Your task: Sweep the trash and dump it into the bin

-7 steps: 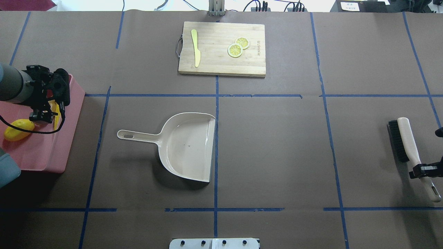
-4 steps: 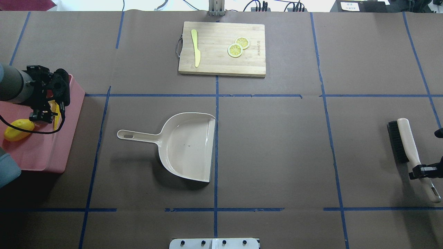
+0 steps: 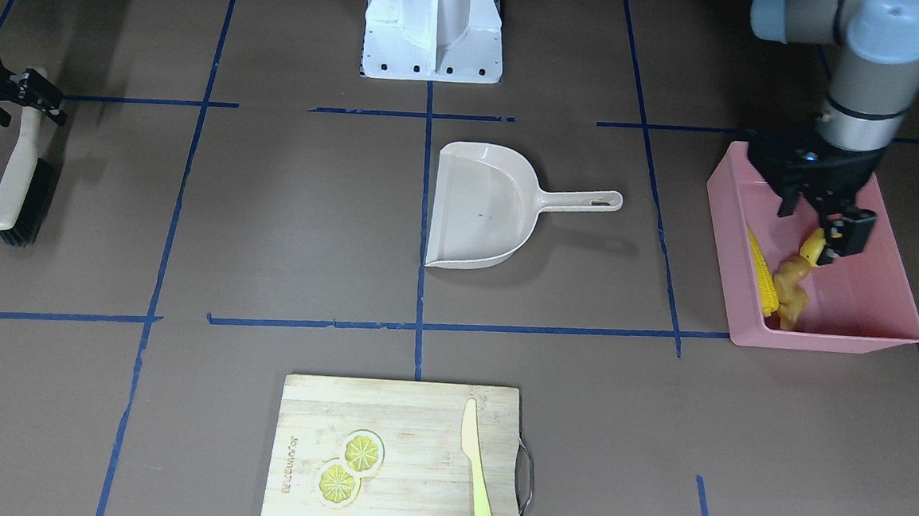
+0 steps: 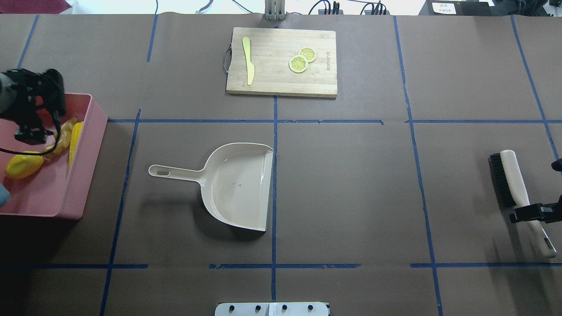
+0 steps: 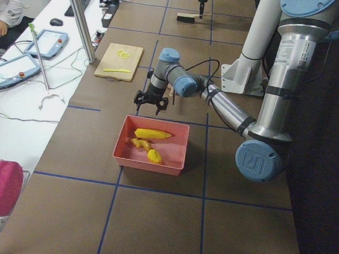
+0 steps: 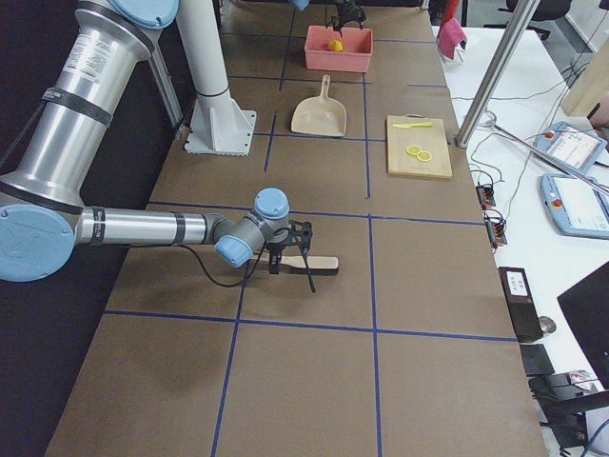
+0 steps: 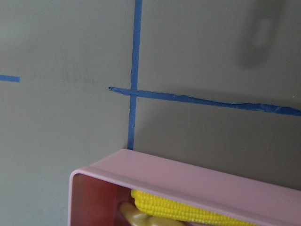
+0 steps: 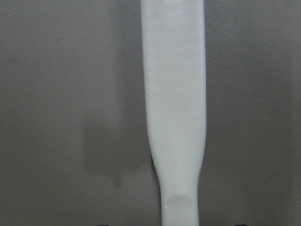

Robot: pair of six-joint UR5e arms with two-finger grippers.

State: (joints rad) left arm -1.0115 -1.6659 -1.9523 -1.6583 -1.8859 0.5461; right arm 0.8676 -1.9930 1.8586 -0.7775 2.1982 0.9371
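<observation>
Bench (image 4: 351, 175) carries the pink bin (image 3: 872, 295) at the robot's left end, the beige dustpan (image 4: 237, 184) near centre, and the hand brush (image 4: 509, 184) lying at the right end. Left gripper (image 3: 817, 230) hangs over the bin, fingers spread. Right gripper (image 4: 529, 213) is opening above the brush handle. Inside the bin: corn cob (image 3: 762, 272) along the wall nearest the dustpan, ginger root (image 3: 791, 282) against it, potato-like piece (image 4: 24, 164) just beside

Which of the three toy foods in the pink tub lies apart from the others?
The lumpy yellow potato: it lies alone out on the tub floor, while the corn and ginger lie side by side against one wall.
</observation>
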